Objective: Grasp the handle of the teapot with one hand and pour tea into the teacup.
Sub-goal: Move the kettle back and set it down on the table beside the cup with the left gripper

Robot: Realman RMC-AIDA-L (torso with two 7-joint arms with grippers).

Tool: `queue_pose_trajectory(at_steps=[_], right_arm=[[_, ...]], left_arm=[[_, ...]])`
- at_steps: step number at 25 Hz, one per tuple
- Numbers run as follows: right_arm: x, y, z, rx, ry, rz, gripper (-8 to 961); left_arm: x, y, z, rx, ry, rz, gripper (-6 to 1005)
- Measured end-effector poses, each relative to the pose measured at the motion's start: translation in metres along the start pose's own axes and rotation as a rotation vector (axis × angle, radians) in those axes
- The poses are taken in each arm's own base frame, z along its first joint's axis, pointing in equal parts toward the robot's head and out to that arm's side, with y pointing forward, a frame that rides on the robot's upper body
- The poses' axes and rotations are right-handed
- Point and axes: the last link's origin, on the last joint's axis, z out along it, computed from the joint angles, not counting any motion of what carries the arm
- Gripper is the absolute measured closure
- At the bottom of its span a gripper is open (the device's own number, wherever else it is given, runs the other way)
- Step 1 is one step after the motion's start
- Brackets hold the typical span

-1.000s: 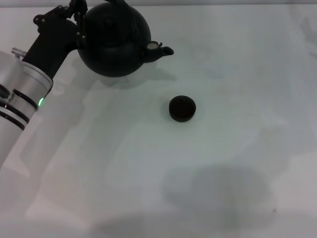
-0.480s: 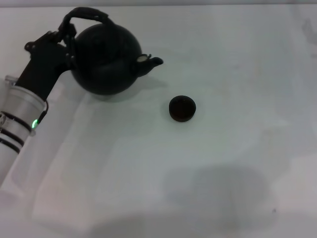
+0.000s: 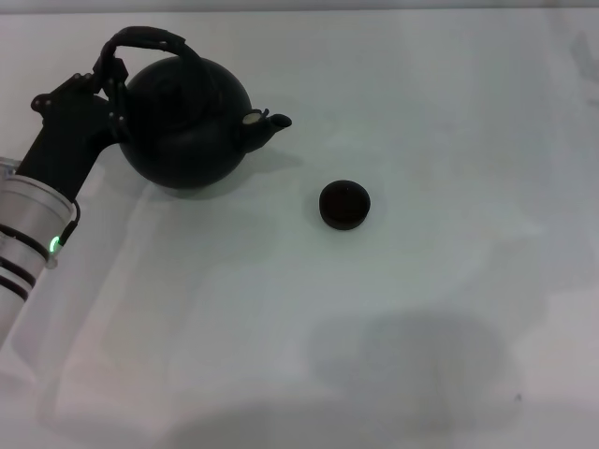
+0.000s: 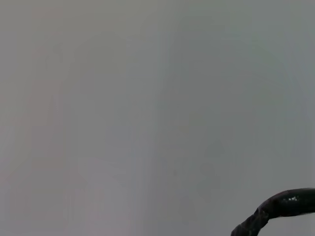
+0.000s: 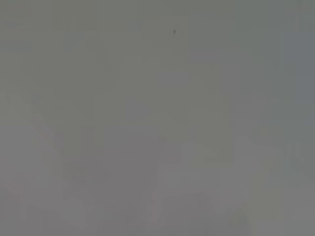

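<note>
My left tool (image 3: 110,82) is at the far left of the table (image 3: 421,327), closed on the left end of the handle (image 3: 142,39) of the teapot (image 3: 185,123). The fingers clamp the arch where it drops toward the pot's shoulder. The left wrist view shows only a short dark curve of that handle (image 4: 278,210) over bare table.

The pot hangs roughly upright, spout (image 3: 269,123) pointing to my right and level. I cannot tell whether its base touches the table or is just above it.

The teacup (image 3: 344,204) stands on the table right of the spout and nearer to me, apart from the pot with open table between. The spout tip is short of the cup's rim, not over it.

So the line from spout to cup runs rightward and toward me. I judge the pot must travel along it before any tipping.

My right tool is not in view; its wrist view shows only table.
</note>
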Motion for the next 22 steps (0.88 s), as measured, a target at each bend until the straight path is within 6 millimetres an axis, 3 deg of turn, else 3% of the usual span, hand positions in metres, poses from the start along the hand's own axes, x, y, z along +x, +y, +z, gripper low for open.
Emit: queue_pose_trajectory(at_steps=[22], right_arm=[[-0.003,-0.002,0.001,0.014,-0.011,0.018,124]], left_arm=[[-0.009,0.0,0.013,-0.007,-0.096,0.003,810]])
